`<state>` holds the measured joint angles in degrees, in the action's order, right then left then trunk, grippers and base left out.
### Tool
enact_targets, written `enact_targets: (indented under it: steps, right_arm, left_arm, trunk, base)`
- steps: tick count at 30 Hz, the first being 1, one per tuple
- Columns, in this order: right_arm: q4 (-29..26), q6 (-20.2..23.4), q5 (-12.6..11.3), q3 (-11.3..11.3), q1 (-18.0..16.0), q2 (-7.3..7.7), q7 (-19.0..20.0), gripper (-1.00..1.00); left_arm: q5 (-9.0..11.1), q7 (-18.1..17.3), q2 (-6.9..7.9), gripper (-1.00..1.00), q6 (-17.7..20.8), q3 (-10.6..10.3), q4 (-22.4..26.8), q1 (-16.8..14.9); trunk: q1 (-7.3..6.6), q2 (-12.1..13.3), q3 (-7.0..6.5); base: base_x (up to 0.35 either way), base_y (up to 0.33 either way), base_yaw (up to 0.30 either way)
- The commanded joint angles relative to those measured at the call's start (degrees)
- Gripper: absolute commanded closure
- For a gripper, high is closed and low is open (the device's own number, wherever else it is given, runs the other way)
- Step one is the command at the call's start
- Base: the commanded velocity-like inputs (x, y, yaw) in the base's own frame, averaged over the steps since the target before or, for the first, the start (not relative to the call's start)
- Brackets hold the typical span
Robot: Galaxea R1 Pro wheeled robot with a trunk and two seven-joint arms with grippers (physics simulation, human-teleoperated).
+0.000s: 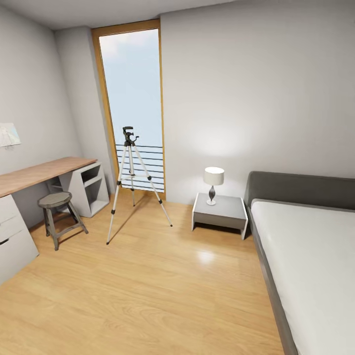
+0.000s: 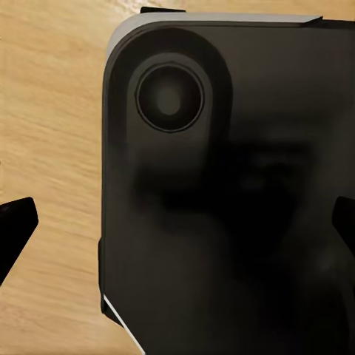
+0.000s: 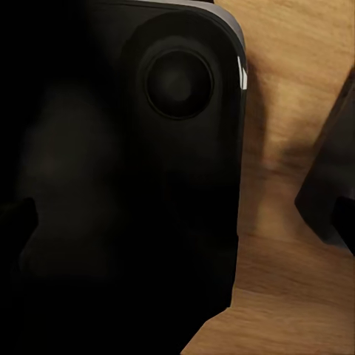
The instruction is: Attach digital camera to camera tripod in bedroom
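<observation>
The camera tripod [image 1: 128,137] stands on the light wood floor of the bedroom, in front of the tall window, with its three silver legs spread and its black head bare on top. The digital camera is out of view. In the left wrist view my left gripper [image 2: 177,222] is open, its dark fingertips [image 2: 16,222] far apart over the robot's own black body [image 2: 222,222] and the floor. My right gripper [image 3: 177,214] looks open too, with one dark finger [image 3: 333,192] over the wood floor and nothing between the fingers.
A wooden desk [image 1: 44,172] with white drawers runs along the left wall, with a round grey stool [image 1: 55,201] before it. A grey nightstand [image 1: 219,211] bearing a white lamp [image 1: 213,178] sits beside the grey-framed bed [image 1: 315,256] at the right. Open floor [image 1: 148,286] lies between.
</observation>
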<state>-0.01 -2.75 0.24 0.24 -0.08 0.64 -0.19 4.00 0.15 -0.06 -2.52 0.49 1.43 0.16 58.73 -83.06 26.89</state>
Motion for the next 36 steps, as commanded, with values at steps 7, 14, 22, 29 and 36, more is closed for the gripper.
enact_targets:
  steps: [7,14,22,29,36]
  right_arm:
    - [-0.34,0.46,0.13,-0.03,-0.01,0.44,-0.58,-1.0]
    - [-9.38,1.34,0.25,-0.13,-0.01,1.57,-0.76,-1.0]
    - [-33.33,21.64,-0.55,-0.64,-1.39,2.47,0.01,-1.0]
    - [-46.66,41.29,-2.52,-1.84,-8.44,3.34,4.45,-1.0]
    - [-49.78,47.84,-6.09,-4.77,-17.7,3.97,9.23,-1.0]
  left_arm:
    - [2.51,0.18,0.88,-1.0,1.25,-0.04,4.9,-0.03]
    - [7.84,0.25,3.16,-1.0,14.04,-0.05,18.85,-0.06]
    - [12.52,0.34,5.1,-1.0,37.9,0.05,45.25,-0.17]
    - [15.51,0.28,4.43,-1.0,44.97,0.23,54.55,-7.02]
    - [22.47,0.1,3.41,-1.0,49.52,0.44,53.88,-18.77]
  trunk:
    - [0.0,-0.02,0.04]
    - [0.0,-0.02,0.04]
    - [0.0,-0.02,0.04]
    - [0.0,-0.02,0.04]
    - [0.0,-0.02,0.04]
  base:
    - [0.0,0.0,0.0]
    - [0.0,0.0,0.0]
    - [0.0,0.0,0.0]
    - [0.0,0.0,0.0]
    - [0.0,0.0,0.0]
